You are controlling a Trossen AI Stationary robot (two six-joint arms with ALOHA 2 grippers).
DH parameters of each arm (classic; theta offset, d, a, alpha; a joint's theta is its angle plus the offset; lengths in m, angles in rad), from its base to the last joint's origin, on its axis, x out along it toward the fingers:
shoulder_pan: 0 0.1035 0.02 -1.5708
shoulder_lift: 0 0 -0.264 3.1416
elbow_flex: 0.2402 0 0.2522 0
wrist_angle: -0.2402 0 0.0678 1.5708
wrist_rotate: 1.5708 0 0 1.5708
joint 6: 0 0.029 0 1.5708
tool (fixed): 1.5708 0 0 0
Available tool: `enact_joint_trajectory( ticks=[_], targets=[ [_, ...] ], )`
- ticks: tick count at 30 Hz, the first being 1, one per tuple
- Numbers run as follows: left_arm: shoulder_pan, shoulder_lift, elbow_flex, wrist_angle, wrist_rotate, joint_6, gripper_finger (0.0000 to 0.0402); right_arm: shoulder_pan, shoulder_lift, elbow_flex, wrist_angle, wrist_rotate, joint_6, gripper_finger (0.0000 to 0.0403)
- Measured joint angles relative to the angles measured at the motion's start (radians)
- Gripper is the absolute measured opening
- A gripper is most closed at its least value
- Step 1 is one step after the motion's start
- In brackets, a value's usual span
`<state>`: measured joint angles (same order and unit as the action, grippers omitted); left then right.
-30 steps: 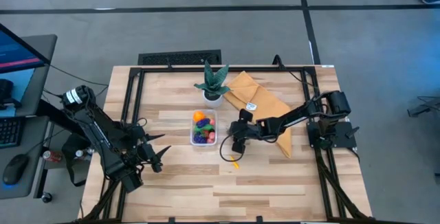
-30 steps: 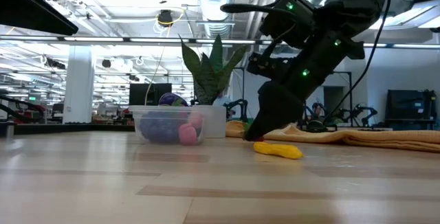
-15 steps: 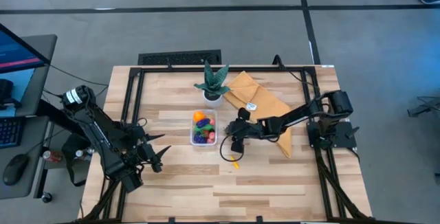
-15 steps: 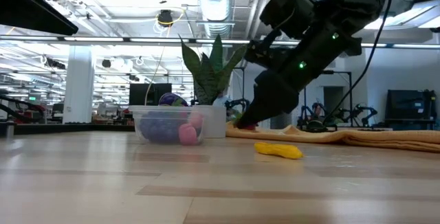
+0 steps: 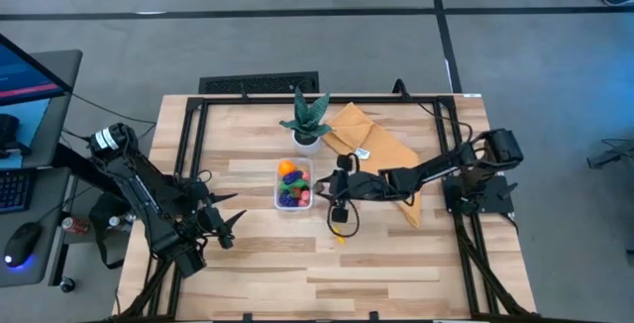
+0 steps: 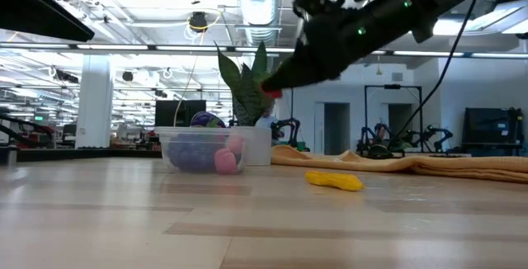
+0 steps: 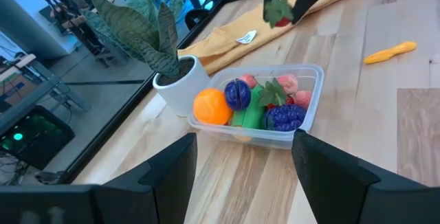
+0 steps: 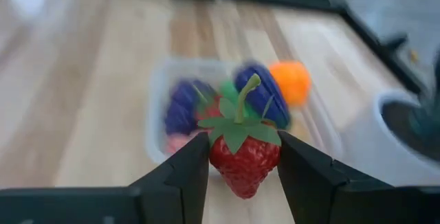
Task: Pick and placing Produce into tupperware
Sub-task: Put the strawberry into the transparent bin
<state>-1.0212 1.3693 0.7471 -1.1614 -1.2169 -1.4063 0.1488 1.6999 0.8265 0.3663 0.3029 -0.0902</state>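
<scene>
Wood table – strawberry lifted, tub not yet reached.
My right claw [image 8: 237, 176] clamps the strawberry [image 8: 238, 152] aloft; tub [image 5: 293, 185] lies just ahead – left claw [image 5: 230, 226] open, farther off.

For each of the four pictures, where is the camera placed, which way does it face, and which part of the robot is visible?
High view: above, facing down; whole table, both arms.
Low view: table height, facing level; tupperware, yellow produce, right arm overhead.
Left wrist view: on the left arm, facing the tupperware and plant; its own dark fingers.
Right wrist view: on the right arm; right gripper shut on a strawberry.
Shared: both wrist views show the tupperware.
</scene>
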Motion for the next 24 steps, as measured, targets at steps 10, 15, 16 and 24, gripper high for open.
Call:
enact_joint_trajectory(
  ticks=[10,15,16,24],
  targets=[
    [0.000,0.000,0.000,0.000,-0.002,0.001,0.0228,-0.001,0.007,0.000,0.100,-0.044,-0.054,0.0160],
    [0.000,0.000,0.000,0.000,-0.003,0.002,0.0228,0.000,0.007,0.000,0.107,-0.044,-0.060,0.0154],
    [0.000,0.000,0.000,0.000,-0.003,0.002,0.0228,-0.001,0.007,0.000,0.113,-0.044,-0.061,0.0153],
    [0.000,0.000,0.000,0.001,-0.014,0.005,0.0228,-0.011,0.057,0.000,0.235,-0.058,-0.076,0.0158]
  ],
)
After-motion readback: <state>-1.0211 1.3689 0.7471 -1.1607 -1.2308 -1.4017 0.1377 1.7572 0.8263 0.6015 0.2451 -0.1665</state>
